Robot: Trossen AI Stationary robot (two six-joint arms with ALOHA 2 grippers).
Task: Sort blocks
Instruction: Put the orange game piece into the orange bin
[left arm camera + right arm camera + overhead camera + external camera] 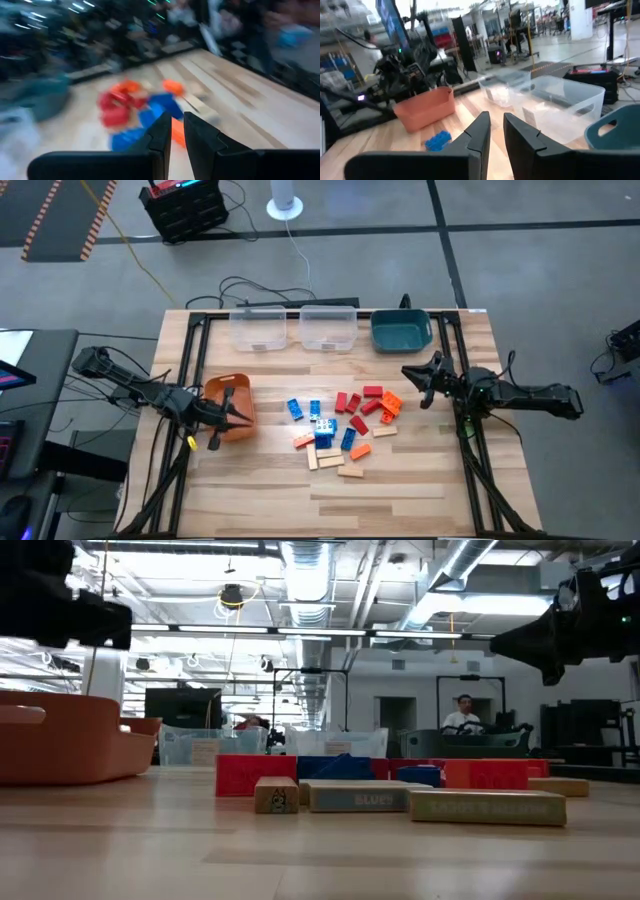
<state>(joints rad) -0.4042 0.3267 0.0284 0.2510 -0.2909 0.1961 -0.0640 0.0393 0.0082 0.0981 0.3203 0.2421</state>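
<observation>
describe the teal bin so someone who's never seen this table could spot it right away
Look along the far edge of the wooden table, where three bins sit in a row. The teal bin is the one at the right end, next to two clear bins. It is the only dark, solid-coloured bin in that row.

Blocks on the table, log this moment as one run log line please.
blocks: unsorted pile mid-table | left gripper: part open, empty, by orange bin | right gripper: part open, empty, right of pile
</observation>
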